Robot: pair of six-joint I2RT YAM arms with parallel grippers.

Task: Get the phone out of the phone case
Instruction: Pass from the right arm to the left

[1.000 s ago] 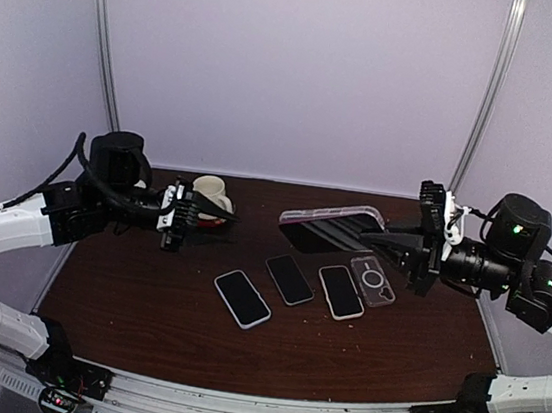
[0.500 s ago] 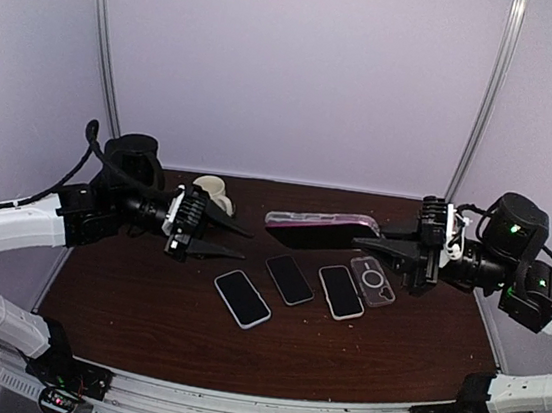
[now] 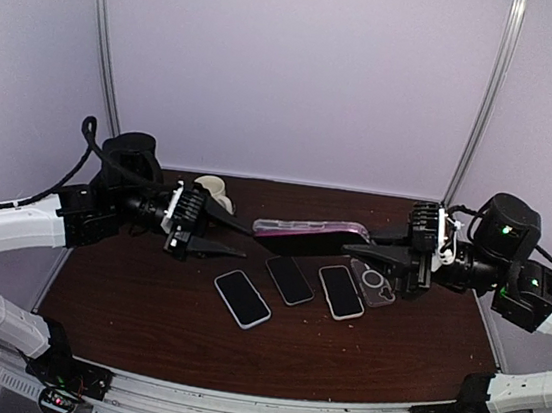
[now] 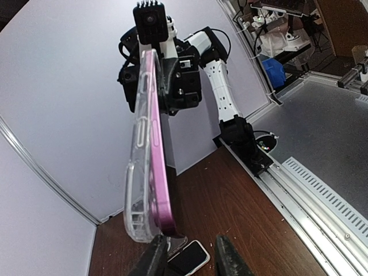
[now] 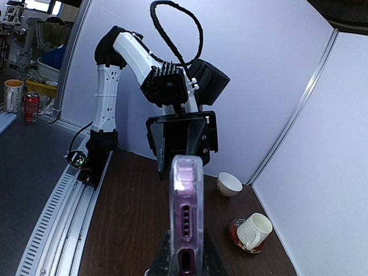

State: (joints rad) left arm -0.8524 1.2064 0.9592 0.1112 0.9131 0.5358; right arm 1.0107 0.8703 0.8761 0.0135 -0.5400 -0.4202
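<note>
Dark-brown wooden table across the lower half of the top view, pale walls behind. White-and-black left arm in from the left edge, right arm in from the right edge, both levelled toward the middle.

Mid-frame, above the tabletop: pink phone in its clear case, held roughly level and off the wood. Pinched at its right end by the right gripper, jaws pressed together on it; seen edge-on at bottom centre of the right wrist view.

At the phone's left end, the left gripper, fingers spread, one just beside the phone's corner; contact impossible to tell.

Below the held phone, flat on the wood, a row of three dark-screened phones: left, middle, right. Just right of the row, a spare case, transparent, with a ring on it.

Toward the upper left of the table, a cream mug, just behind the left gripper's body.
</note>
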